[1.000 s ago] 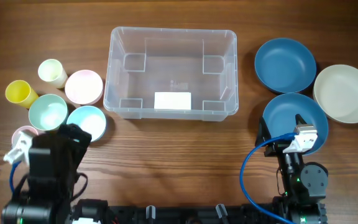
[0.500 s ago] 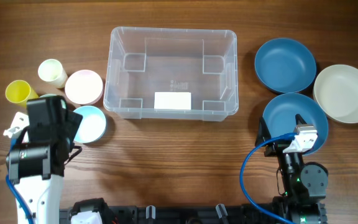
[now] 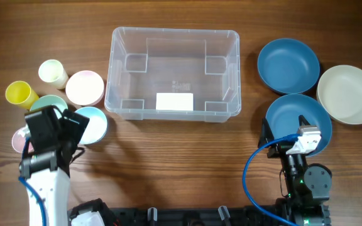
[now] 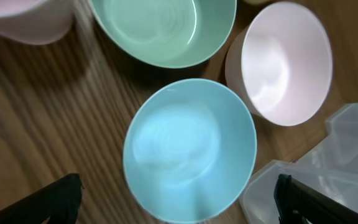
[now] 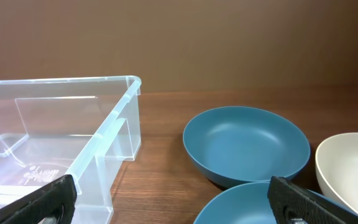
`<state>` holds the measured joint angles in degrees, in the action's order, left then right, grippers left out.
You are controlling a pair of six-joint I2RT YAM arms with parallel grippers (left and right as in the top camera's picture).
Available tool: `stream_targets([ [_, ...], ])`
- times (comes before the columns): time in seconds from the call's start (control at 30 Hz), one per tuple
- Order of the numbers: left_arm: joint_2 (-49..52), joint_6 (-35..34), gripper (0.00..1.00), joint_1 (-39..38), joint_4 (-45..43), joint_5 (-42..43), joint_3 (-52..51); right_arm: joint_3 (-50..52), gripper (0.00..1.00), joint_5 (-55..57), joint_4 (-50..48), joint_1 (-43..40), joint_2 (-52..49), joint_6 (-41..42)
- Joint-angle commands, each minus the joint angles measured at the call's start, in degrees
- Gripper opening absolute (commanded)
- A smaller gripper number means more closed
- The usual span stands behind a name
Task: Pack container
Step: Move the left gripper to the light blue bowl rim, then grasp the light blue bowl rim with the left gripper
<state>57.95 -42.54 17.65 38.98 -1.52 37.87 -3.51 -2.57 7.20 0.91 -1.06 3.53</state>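
The container [image 3: 168, 69] is a large clear plastic bin with a white label on its base, standing empty at the centre back. Its corner shows in the left wrist view [image 4: 328, 180] and its side in the right wrist view [image 5: 61, 137]. My left gripper [image 3: 73, 124] is open just above a light blue bowl [image 3: 96, 122]. In the left wrist view its fingers [image 4: 179, 208] straddle that bowl [image 4: 188, 149] without touching it. My right gripper [image 5: 176, 205] is open and empty, resting at the front right [image 3: 297, 141] over the near dark blue bowl [image 3: 288, 113].
Left of the bin are a pink bowl [image 3: 85, 88], a mint bowl [image 3: 46, 103], a small pink bowl [image 3: 19, 139], a yellow cup [image 3: 19, 94] and a cream cup [image 3: 53, 73]. Right of the bin are a second dark blue bowl [image 3: 288, 64] and a cream bowl [image 3: 349, 94].
My left arm has come down from high up toward the bowls on the left, ending above the light blue bowl. The right arm has not moved.
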Motion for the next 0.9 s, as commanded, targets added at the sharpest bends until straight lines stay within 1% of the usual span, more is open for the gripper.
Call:
stream_targets([
  [0.0,7.8,3.4,1.0,0.3,-2.1,1.7,-0.5,0.1,1.0,-0.5,-0.2,-0.3,0.0,-0.4],
  [0.17,18.9,3.4,1.0,0.4,-5.0,1.7,-0.5,0.1,1.0,-0.5,-0.2,-0.3,0.0,-0.4],
  [0.2,21.6,3.6,0.97,0.4,-6.4,2.0,-0.5,0.1,1.0,-0.5,-0.2,-0.3,0.0,-0.4],
  [0.33,24.1,6.0,0.83,0.4,-8.2,4.2,-0.5,0.1,1.0,-0.5,-0.2,-0.3,0.0,-0.4],
  [0.53,23.9,6.4,0.34,0.4,-8.2,4.7,-0.5,0.1,1.0,-0.5,-0.2,-0.3,0.0,-0.4],
  [0.67,22.5,6.4,0.26,0.4,-7.6,4.7,-0.5,0.1,1.0,-0.5,-0.2,-0.3,0.0,-0.4],
  [0.73,20.8,6.4,0.17,0.4,-7.0,4.7,-0.5,0.1,1.0,-0.5,-0.2,-0.3,0.0,-0.4],
  [0.77,19.8,6.4,0.14,0.4,-6.6,4.7,-0.5,0.1,1.0,-0.5,-0.2,-0.3,0.0,-0.4],
  [0.87,16.0,6.4,0.13,0.4,-5.0,4.3,-0.5,0.1,1.0,-0.5,-0.2,-0.3,0.0,-0.4],
])
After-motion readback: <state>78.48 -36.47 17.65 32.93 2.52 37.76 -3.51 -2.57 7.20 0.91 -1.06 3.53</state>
